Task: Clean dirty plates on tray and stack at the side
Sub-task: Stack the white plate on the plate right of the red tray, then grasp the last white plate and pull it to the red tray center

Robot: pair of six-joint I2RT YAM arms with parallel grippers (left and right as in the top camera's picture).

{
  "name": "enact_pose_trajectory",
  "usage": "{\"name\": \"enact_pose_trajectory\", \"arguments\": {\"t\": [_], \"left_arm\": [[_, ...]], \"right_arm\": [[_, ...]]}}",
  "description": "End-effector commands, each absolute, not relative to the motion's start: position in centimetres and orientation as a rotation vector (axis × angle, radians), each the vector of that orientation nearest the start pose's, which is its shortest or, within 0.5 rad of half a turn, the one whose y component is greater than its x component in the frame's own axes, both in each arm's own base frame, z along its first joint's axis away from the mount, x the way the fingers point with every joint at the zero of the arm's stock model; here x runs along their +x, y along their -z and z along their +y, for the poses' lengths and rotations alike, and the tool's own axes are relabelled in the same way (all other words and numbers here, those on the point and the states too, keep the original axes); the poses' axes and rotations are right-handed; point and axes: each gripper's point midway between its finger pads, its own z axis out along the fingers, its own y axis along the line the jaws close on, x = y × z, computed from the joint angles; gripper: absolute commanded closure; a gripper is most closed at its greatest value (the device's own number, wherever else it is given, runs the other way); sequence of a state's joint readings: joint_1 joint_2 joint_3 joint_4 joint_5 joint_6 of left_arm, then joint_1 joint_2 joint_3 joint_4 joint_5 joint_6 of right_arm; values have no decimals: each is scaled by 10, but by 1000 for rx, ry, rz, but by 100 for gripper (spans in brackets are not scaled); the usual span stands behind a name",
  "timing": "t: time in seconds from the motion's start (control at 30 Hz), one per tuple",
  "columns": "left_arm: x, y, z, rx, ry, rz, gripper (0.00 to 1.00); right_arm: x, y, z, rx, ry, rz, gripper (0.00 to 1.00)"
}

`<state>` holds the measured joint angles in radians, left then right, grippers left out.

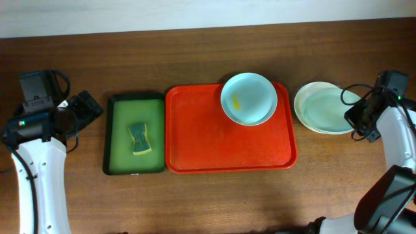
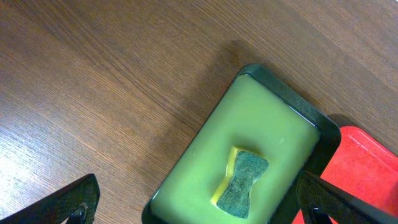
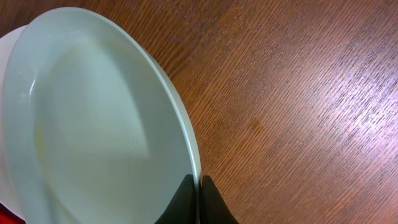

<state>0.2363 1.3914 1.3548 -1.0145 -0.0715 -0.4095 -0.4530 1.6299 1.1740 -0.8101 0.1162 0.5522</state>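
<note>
Right claw [image 3: 199, 186] pinches the mint plate [image 3: 93, 124] by its rim, apparently seating it on the white plate [image 1: 305, 97] at 3 o'clock. The smeared plate [image 1: 249, 97] sits at 1 o'clock on the tray [image 1: 221, 143]. Left claw [image 2: 199, 204] gapes empty to the left of the sponge [image 2: 244, 185].

Left pincer [image 2: 199, 208], fingers spread wide. Just ahead, in line with the gap: green tray [image 2: 273, 130], raised dark rim all round, sponge [image 2: 242, 183] lying in its middle. Beyond it, just beside: red tray [image 2: 367, 155]. To one side of the pincer and farther ahead: bare worktop [image 2: 93, 81], open for passage.

Right pincer [image 3: 200, 202], closed on rim of mint plate [image 3: 93, 124], itself on white plate [image 3: 12, 43]; stack filling one whole side. Other side and ahead: bare worktop, free. Beyond the stack, on the red tray's nearest corner: second mint plate [image 1: 249, 97].
</note>
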Motion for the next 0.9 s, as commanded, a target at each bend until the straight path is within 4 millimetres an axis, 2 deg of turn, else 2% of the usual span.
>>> {"name": "enact_pose_trajectory", "arguments": {"t": [0.0,0.03,0.07,0.1,0.13,0.2,0.3,0.37,0.4,0.47,0.63,0.7,0.77,0.8,0.87], "left_arm": [[331,-220,94,-862,-33,2448,1],[331,-220,94,-862,-33,2448,1],[331,-220,94,-862,-33,2448,1],[331,-220,94,-862,-33,2448,1],[331,-220,94,-862,-33,2448,1],[331,-220,94,-862,-33,2448,1],[331,-220,94,-862,-33,2448,1],[331,-220,94,-862,-33,2448,1],[331,-220,94,-862,-33,2448,1],[331,-220,94,-862,-33,2448,1],[331,-220,94,-862,-33,2448,1],[331,-220,94,-862,-33,2448,1],[331,-220,94,-862,-33,2448,1],[331,-220,94,-862,-33,2448,1],[331,-220,94,-862,-33,2448,1]], "right_arm": [[306,-87,-175,1394,172,2473,79],[306,-87,-174,1394,172,2475,76],[304,-86,-173,1398,173,2483,64],[302,-85,-173,1397,175,2492,58],[302,-85,-172,1336,179,2531,47],[306,-84,-163,1253,107,2585,42],[327,-86,-124,1043,-198,2651,41],[339,-89,-97,900,-296,2682,41],[346,-90,-77,811,-321,2704,41],[361,-92,-29,610,-350,2737,41],[372,-100,80,189,-424,2746,41],[375,-101,92,128,-375,2727,40],[376,-97,91,143,-326,2730,40],[382,-88,76,256,-216,2725,40],[394,-67,64,280,-101,2720,40]]}}
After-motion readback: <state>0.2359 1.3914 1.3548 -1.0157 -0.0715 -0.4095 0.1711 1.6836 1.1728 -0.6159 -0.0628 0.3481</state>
